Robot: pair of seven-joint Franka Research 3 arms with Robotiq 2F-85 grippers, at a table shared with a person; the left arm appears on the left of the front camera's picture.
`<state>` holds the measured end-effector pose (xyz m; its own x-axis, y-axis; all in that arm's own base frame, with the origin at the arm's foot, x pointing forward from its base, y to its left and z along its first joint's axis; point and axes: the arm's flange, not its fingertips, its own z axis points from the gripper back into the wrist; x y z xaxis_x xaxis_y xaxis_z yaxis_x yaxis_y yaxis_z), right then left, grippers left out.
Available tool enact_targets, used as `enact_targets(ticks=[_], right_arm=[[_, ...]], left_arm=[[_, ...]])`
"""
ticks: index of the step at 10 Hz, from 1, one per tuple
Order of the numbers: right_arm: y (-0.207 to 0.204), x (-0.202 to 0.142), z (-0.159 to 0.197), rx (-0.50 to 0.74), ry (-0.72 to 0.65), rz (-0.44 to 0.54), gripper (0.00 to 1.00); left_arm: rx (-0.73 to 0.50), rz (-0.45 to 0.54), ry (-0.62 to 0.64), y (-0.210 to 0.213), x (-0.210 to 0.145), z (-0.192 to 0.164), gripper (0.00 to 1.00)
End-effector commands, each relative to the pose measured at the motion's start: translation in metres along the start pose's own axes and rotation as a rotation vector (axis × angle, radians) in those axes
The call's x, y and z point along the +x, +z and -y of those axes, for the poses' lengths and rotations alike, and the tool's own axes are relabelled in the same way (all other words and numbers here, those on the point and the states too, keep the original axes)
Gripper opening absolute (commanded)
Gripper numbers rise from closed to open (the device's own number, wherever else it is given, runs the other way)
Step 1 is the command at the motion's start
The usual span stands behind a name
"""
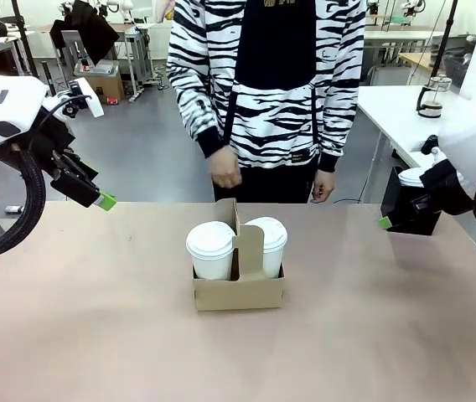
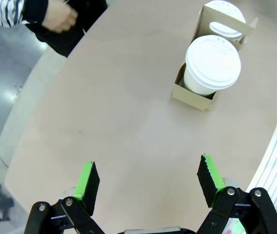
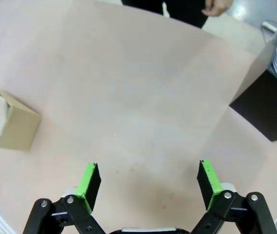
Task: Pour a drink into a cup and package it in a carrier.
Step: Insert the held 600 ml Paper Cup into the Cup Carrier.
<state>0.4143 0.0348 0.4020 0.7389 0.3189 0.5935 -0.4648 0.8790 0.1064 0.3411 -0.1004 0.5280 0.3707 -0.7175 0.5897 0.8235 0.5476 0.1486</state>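
Two cups (image 1: 211, 248) with lids sit in the carrier (image 1: 238, 289) mid-bench. Your left gripper (image 2: 148, 183) at 9 o'clock and right gripper (image 3: 148, 183) at 3 o'clock are apart, holding nothing. Packing looks done; just stay back.

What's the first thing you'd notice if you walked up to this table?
Two white cups with lids sit in a brown cardboard carrier in the middle of the table. A person in a zebra-striped top stands at the far side. The left claw and right claw hang open above the table, one on each side.
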Motion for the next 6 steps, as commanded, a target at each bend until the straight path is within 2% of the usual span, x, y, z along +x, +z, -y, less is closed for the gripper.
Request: enact_targets(ticks=[1, 6], right_arm=[[-0.0012, -0.002, 0.0028, 0.006, 0.022, 0.003, 1.0], [-0.0012, -0.002, 0.0028, 0.006, 0.022, 0.003, 1.0]], left_arm=[[0.002, 0.001, 0.017, 0.0006, 0.0005, 0.0011, 1.0], [0.002, 0.001, 0.017, 0.0006, 0.0005, 0.0011, 1.0]])
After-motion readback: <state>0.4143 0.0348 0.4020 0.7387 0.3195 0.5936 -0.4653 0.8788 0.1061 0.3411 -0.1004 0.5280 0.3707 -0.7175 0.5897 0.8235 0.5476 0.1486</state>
